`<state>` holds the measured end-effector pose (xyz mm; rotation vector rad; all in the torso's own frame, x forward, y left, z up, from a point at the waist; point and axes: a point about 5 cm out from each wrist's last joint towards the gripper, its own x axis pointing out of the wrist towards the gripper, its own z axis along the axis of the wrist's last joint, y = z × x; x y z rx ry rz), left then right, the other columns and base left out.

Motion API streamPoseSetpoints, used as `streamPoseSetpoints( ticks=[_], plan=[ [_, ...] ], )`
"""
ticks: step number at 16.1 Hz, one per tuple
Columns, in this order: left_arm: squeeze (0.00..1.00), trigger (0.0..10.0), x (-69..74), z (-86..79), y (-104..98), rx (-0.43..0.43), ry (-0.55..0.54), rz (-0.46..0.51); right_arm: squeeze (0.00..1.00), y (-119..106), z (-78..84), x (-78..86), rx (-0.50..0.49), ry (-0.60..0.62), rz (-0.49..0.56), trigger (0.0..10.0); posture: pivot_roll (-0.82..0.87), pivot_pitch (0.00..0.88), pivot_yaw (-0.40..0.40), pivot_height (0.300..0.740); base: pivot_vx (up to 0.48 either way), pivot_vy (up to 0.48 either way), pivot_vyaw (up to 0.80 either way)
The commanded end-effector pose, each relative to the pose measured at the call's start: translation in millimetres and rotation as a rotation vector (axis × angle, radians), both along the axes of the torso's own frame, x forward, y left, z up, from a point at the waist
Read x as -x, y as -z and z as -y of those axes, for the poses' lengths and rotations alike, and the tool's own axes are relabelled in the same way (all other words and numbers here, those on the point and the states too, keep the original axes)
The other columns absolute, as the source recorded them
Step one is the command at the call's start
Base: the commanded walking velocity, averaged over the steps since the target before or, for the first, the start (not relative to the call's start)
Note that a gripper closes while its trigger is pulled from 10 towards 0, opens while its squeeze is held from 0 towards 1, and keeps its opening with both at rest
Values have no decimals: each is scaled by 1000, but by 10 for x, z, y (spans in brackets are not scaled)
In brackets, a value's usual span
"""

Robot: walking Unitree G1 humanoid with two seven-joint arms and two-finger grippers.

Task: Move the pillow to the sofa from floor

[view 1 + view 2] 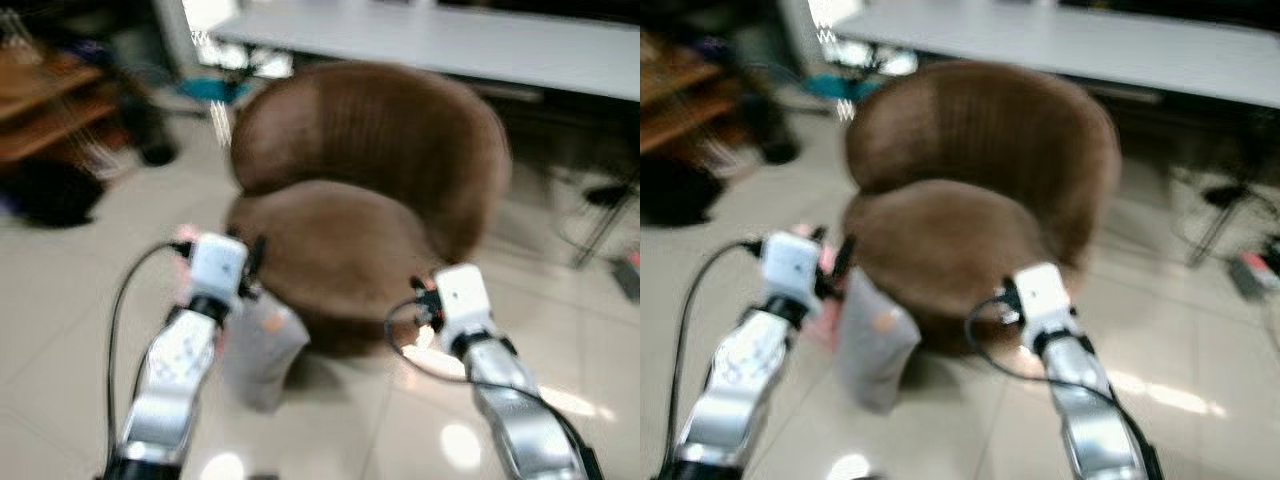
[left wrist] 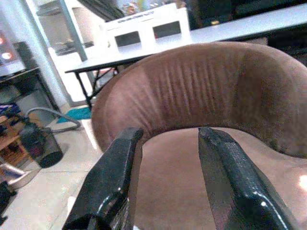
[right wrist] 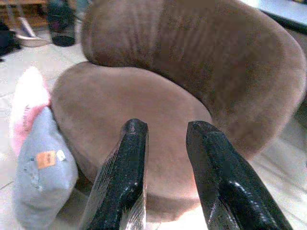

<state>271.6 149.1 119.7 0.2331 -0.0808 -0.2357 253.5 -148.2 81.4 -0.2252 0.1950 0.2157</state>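
Note:
A grey pillow point(image 1: 262, 350) with a separate pink one beside it stands on the tiled floor, leaning against the front left of the brown round sofa point(image 1: 350, 240). In the right wrist view the pillow point(image 3: 41, 177) shows an orange tag. My left gripper point(image 2: 170, 134) is open, raised just above the pillow and pointing at the sofa's seat and backrest point(image 2: 206, 91). My right gripper point(image 3: 166, 127) is open too, held before the sofa's front right edge over the seat point(image 3: 124, 105). Neither gripper holds anything.
A long white table point(image 1: 450, 40) runs behind the sofa. Wooden shelves point(image 1: 50, 100), a dark bin point(image 1: 150, 140) and a black bag point(image 1: 50, 190) stand to the left. Metal legs point(image 1: 600, 225) and a power strip point(image 1: 625, 275) lie to the right.

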Motion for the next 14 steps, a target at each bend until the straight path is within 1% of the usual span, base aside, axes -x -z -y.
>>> streamPoseSetpoints(
  ticks=[1, 5, 7, 9, 14],
  plan=[
    [0, 10000, 1, -77, -37, -11, -20, 17, 0, -42, -48, -16, -14, -15, 22, 10000, -39, 0, -1, 740, 307, 0, 800],
    [0, 10000, 7, -80, -25, -13, -19, 18, 0, -35, -65, -8, -16, -20, 23, 10000, -38, 0, -2, 740, 308, 0, 800],
    [0, 10000, 4, -77, -19, -13, -16, 15, 0, -29, -53, -14, -12, 5, 25, 10000, -38, 0, -2, 740, 307, 0, 800],
    [0, 10000, -2, -74, -10, -14, -11, 9, 0, -19, 3, -23, -21, 72, 23, 10000, -38, 0, -2, 740, 309, 0, 0],
    [0, 10000, -3, -66, -2, -18, -1, 4, 0, -1, -3, -44, -44, 58, 20, 10000, -40, 6, 2, 740, 307, 0, 0]
  ],
)
